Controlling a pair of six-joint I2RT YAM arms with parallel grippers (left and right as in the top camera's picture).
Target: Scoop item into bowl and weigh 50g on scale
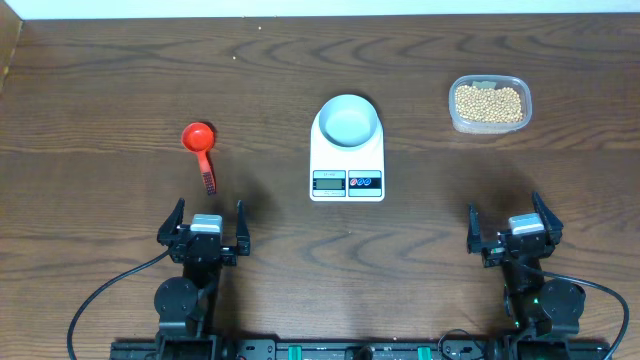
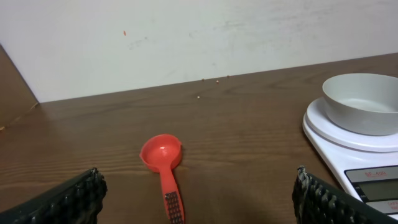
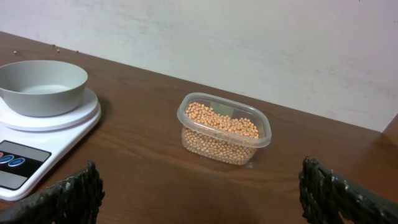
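A dark wooden desk (image 1: 90, 110) is carrying everything, seen from above. The left pincer (image 1: 210, 207) and the right pincer (image 1: 505, 208) are sitting near the front edge, each with its fingers spread wide and grasping nothing. The tan beans (image 1: 488, 101) are lying heaped in a clear plastic tub (image 1: 490, 128) at the far right, almost straight ahead of the right pincer and well apart from it. The pale bowl (image 1: 348, 120) is sitting on the round platform of the white scale (image 1: 322, 160), which is standing mid-desk between the two arms with its display facing the robot. A red scoop (image 1: 199, 137) is lying ahead of the left pincer, its cup pointing away and its handle pointing back toward the fingers. Bare wood is showing between scoop and scale, between scale and tub, and between each pincer and the things ahead of it. The far edge of the desk is meeting a pale wall just beyond the tub.
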